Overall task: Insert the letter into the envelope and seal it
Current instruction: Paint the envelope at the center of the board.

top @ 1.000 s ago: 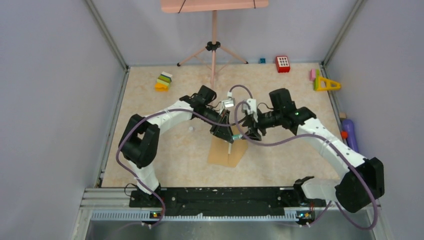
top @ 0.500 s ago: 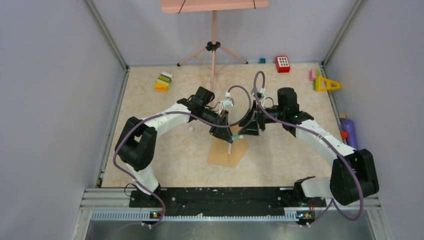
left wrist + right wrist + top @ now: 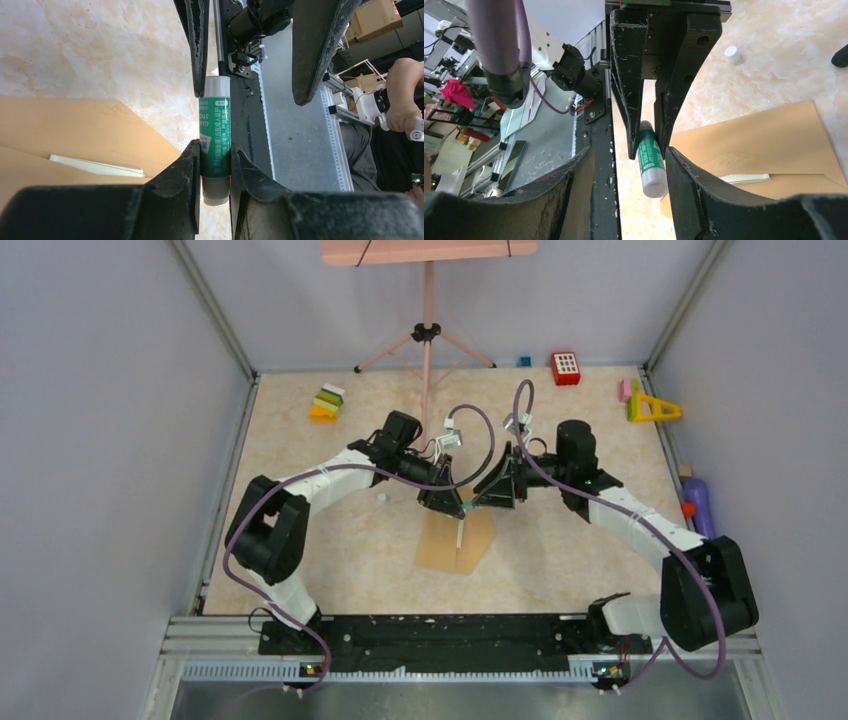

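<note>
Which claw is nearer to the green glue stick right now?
Left. The left claw clamps the glue stick; the right claw stands open around its free end, not gripping.

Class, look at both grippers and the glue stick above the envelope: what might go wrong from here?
1. The right gripper is open around the glue stick, which sits off-centre near one finger; closing could twist it out of the left gripper.
2. The letter peeks from the envelope mouth; glue could smear it.

Matt brown kraft-paper envelope (image 3: pixel 452 548), glossy plastic glue stick (image 3: pixel 215 135), scuffed matt black jaws, marbled smooth tabletop (image 3: pixel 330 540)
</note>
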You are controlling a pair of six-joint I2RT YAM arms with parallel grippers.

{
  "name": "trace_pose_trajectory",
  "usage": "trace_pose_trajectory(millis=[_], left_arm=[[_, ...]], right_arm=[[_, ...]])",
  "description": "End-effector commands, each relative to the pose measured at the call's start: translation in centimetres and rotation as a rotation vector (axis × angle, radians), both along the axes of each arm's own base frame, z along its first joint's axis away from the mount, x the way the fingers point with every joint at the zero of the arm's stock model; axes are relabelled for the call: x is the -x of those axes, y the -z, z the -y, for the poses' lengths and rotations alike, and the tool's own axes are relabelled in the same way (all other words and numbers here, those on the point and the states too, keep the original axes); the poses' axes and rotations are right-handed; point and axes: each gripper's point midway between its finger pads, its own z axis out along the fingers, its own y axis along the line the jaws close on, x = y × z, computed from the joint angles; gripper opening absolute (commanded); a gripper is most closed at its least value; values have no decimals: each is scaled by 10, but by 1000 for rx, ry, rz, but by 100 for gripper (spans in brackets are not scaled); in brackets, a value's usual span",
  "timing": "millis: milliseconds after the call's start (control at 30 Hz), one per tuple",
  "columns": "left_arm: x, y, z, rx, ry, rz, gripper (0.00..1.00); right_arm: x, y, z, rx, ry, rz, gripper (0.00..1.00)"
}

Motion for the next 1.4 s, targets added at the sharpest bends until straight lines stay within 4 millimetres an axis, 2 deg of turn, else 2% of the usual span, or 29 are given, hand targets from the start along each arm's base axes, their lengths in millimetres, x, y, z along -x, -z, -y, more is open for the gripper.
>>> trace_pose_trajectory(millis=[0, 467, 933, 1200, 1367], left_arm=[[0, -21, 1, 52, 1, 66, 1], [-1, -20, 1, 56, -3, 64, 0], [-5, -17, 0, 45, -23, 69, 0], [-6, -16, 0, 40, -34, 73, 0], [-7, -17, 0, 43, -36, 73, 0]], right_arm=[[-1, -1, -7, 2, -14, 43, 53], [-1, 24, -12, 34, -25, -16, 49], [0, 32, -16, 49, -34, -25, 40], [6, 36, -19, 63, -58, -27, 48], [6, 37, -20, 66, -62, -30, 43]])
